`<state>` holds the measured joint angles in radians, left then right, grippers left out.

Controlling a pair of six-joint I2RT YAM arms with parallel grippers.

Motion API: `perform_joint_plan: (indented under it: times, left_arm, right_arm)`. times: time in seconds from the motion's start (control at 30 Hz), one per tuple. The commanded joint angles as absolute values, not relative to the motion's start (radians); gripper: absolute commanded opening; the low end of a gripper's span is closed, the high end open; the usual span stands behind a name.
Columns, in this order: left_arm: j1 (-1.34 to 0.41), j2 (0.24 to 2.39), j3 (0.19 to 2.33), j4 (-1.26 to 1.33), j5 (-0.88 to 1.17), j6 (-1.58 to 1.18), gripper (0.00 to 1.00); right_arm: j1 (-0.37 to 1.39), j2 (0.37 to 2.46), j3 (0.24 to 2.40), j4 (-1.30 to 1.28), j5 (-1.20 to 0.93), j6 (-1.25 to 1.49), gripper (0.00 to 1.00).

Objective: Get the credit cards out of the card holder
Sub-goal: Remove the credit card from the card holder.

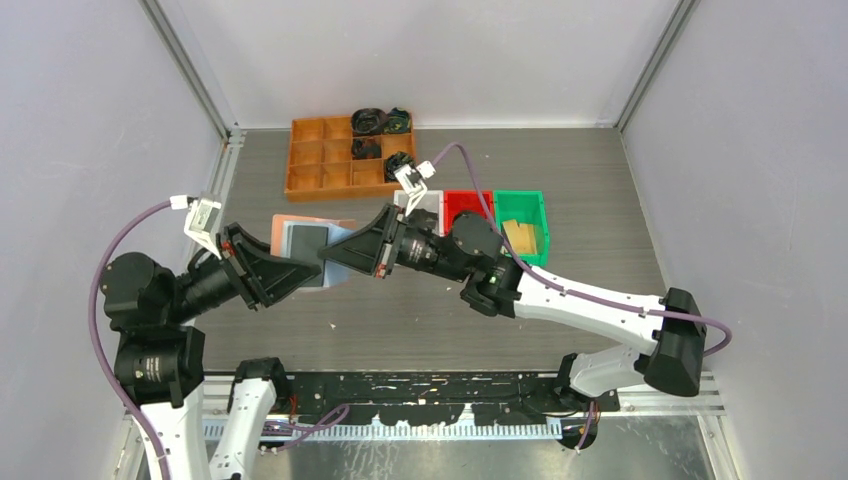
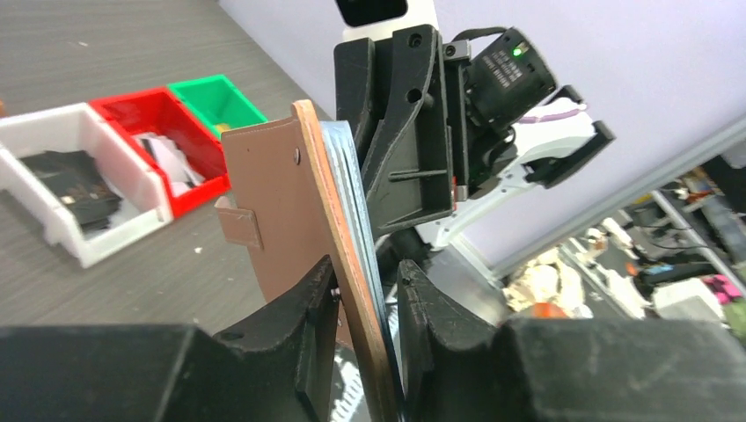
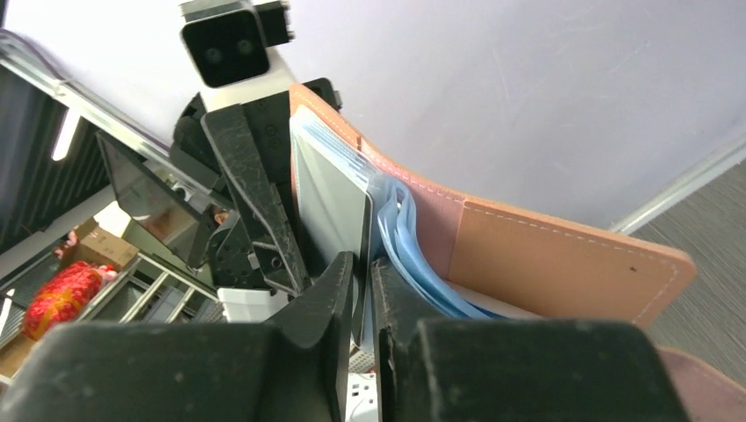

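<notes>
Grey slatted table (image 1: 580, 180) inside white walls, orange tray (image 1: 318, 168) at the back, and white bin (image 1: 418, 199), red bin (image 1: 465, 203) and green bin (image 1: 524, 208) in a row right of centre, apparently sorting spots for cards by colour. The card holder (image 2: 273, 193) is lifted off the table mid-scene, opened out, with the left gripper (image 2: 365, 294) clamped on its lower edge, jaws tight on the leather, acting as a brace so the other arm can pull against it. The right gripper (image 3: 361, 280) comes in from the opposite side, jaws nearly together and pinching the edge of a pale grey card (image 3: 327, 200) seated in the blue pockets (image 3: 413, 255). Judged step: extracting this card, mid-task. Risk: the holder slips or the pocket drags along with the card.
</notes>
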<state>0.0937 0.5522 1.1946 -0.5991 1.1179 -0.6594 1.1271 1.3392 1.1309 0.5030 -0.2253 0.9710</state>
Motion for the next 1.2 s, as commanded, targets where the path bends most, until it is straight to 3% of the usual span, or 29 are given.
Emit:
perform_joint_plan:
  times: [0.0, 0.13, 0.3, 0.43, 0.57, 0.87, 1.0, 1.17]
  left_arm:
    - [0.075, 0.569, 1.200, -0.388, 1.293, -0.903, 0.30]
    - [0.074, 0.587, 1.185, -0.281, 1.285, -1.034, 0.28]
    - [0.075, 0.596, 1.186, -0.238, 1.267, -1.085, 0.17]
    - [0.075, 0.600, 1.187, -0.233, 1.260, -1.098, 0.13]
    - [0.075, 0.594, 1.181, -0.230, 1.255, -1.098, 0.10]
    - [0.075, 0.584, 1.167, -0.242, 1.248, -1.088, 0.09]
    - [0.075, 0.585, 1.172, -0.272, 1.248, -1.060, 0.09]
    - [0.075, 0.584, 1.176, -0.311, 1.240, -1.023, 0.09]
  right_arm:
    - [1.133, 1.301, 1.054, 0.703, -0.143, 0.961, 0.07]
    - [1.134, 1.286, 0.994, 0.811, -0.167, 0.984, 0.03]
    - [1.133, 1.287, 0.943, 0.946, -0.190, 1.030, 0.02]
    - [1.133, 1.270, 0.916, 0.969, -0.187, 1.032, 0.05]
    - [1.133, 1.260, 0.890, 1.012, -0.171, 1.040, 0.18]
    - [1.133, 1.337, 0.952, 1.102, -0.250, 1.099, 0.26]
    - [1.132, 1.347, 0.962, 1.108, -0.259, 1.105, 0.25]
    - [1.133, 1.337, 0.950, 1.130, -0.265, 1.100, 0.08]
